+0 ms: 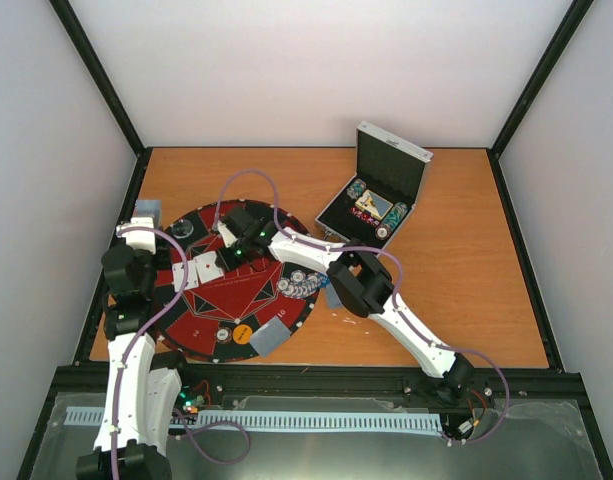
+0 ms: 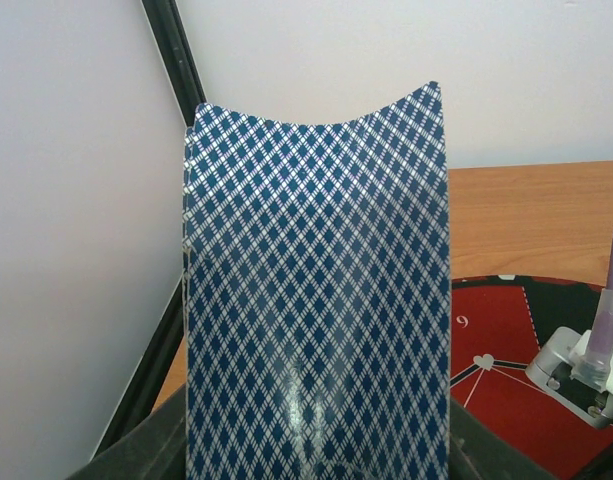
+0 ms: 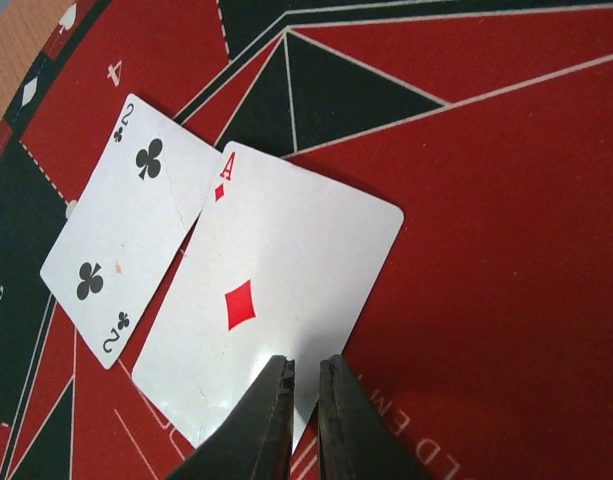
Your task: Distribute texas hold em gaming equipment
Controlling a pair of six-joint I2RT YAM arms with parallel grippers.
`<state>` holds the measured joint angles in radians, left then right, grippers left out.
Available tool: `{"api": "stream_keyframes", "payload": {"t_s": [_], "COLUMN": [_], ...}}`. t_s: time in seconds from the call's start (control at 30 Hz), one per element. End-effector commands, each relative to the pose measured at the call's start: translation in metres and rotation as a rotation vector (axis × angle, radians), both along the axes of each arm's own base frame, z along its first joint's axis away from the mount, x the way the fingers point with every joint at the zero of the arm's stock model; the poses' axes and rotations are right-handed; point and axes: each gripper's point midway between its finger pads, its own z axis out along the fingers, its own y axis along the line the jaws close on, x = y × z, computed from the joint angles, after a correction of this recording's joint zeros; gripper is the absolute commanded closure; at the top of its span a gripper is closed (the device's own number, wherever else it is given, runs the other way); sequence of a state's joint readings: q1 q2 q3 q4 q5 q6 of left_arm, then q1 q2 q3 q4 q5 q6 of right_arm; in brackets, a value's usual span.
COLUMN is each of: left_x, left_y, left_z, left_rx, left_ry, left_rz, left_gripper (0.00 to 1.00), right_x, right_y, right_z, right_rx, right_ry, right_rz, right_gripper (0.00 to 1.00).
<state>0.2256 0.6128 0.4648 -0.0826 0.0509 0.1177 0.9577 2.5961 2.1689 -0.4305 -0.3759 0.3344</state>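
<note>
A bowed playing card with a blue-and-white diamond back (image 2: 316, 300) is grasped upright in the clenched left gripper (image 1: 144, 222), at the ten o'clock rim of the large round red-and-black mat (image 1: 226, 305). The right gripper (image 3: 304, 365) is seen with fingers drawn almost together over the six o'clock edge of a face-up ace of diamonds (image 3: 276, 280), which lies on the mat; whether it is pinched cannot be told. A two of clubs (image 3: 121, 235) is touched at its three o'clock.

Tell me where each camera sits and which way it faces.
Top external: above, behind the bases, looking down on mat, case, left arm, right arm.
Left wrist: faces the far wall; the card in the left claw fills it.
Right wrist: looks down past the right claw at ace and two.
Shared: all see the mat.
</note>
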Motion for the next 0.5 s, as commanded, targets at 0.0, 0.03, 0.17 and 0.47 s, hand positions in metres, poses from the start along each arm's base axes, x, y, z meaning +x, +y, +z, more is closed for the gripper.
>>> {"api": "stream_keyframes", "payload": {"t_s": [0.0, 0.03, 0.17, 0.47], "left_x": [0.001, 0.000, 0.001, 0.001], "left_y": [0.000, 0.001, 0.001, 0.000], "left_z": [0.022, 0.022, 0.022, 0.021], "left_rx": [0.012, 0.013, 0.018, 0.015], "left_ry": [-0.063, -0.063, -0.061, -0.058], "left_rz": [-0.003, -0.002, 0.000, -0.005], "left_gripper": [0.60, 0.60, 0.60, 0.60], "right_x": [-0.027, -0.028, -0.036, -0.048], "right_y": [-0.014, -0.014, -0.015, -0.021], "right_z": [-0.018, -0.018, -0.017, -0.017], "right_rx": [-0.095, -0.096, -0.104, -0.128], "right_ry": [0.072, 0.073, 0.084, 0.098], "right_rz": [0.031, 0.034, 0.062, 0.111], "right_gripper": [0.88, 0.89, 0.89, 0.89]}}
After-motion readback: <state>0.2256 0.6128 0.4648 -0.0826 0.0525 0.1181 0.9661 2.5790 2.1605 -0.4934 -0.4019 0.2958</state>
